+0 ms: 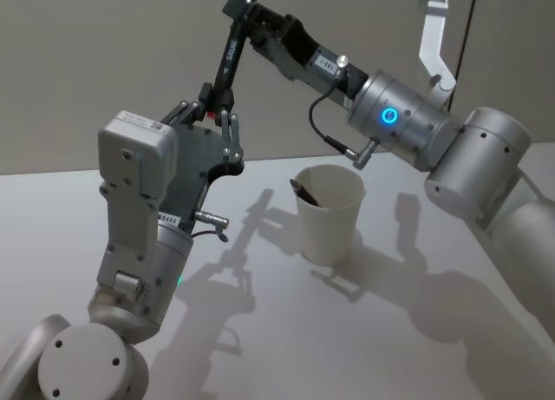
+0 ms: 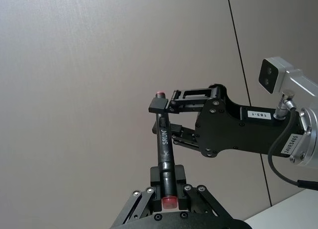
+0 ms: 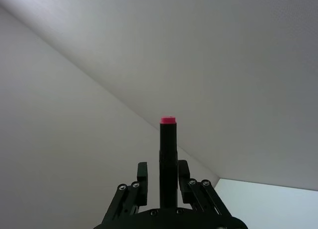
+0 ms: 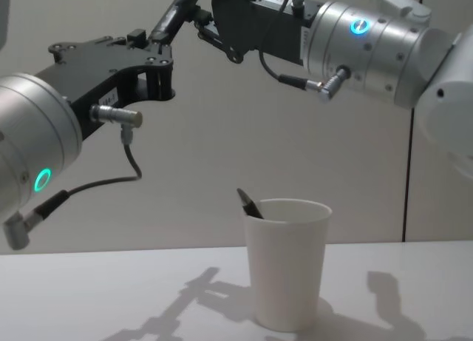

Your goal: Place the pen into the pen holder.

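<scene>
While both arms are raised well above the desk point(image 1: 434, 348), a black pen point(image 1: 231, 55) with white lettering and red ends is held in the air between them, up and to the left of the pen holder point(image 1: 329, 211). The left claw point(image 2: 168, 189) is closed on the pen's lower end, its fingers point(image 2: 181, 175) pressing the barrel from both sides, with the red end cap showing just at its base. The right claw point(image 2: 166, 107) is closing on the same pen near its upper end; in the right wrist view the pen point(image 3: 168, 159) stands straight up between the claw's point(image 3: 161, 177) fingers point(image 3: 142, 175), the pink-red tip sticking out above them. In the chest view the pen point(image 4: 177, 12) slants upward from the left claw point(image 4: 159, 41) toward the right claw point(image 4: 207, 8).

The pen holder, a white paper cup, stands upright on the pale desk, below the right arm. A dark pen-like item point(image 1: 303, 193) already leans inside it, its end poking above the rim.
</scene>
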### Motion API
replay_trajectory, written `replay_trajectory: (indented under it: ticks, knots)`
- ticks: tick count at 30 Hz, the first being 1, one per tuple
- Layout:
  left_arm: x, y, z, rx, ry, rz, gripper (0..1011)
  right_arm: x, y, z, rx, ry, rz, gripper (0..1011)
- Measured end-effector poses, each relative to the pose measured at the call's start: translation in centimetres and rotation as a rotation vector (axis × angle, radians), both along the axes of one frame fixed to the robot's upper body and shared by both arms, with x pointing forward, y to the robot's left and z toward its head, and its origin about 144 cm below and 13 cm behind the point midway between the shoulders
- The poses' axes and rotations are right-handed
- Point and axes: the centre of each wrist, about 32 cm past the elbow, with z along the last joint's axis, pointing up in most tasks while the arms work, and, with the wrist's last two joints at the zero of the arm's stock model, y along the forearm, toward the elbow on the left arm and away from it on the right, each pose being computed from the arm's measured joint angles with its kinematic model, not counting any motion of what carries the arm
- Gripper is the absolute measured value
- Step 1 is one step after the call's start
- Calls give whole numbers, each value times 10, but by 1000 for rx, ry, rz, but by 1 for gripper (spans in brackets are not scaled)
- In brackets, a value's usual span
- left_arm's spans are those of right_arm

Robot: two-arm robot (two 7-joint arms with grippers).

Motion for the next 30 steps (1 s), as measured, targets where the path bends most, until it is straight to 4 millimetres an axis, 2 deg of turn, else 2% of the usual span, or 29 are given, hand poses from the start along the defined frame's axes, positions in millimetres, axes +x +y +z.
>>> replay_trajectory:
  ticks: [4,8,30]
  knots:
    - [0,0,0,0,0,0,160,0,0,0,0,0,0,272]
    - [0,0,0,0,0,0,160,0,0,0,0,1,0,175]
    - [0,0,0,0,0,0,159,0,0,0,1,0,0,175]
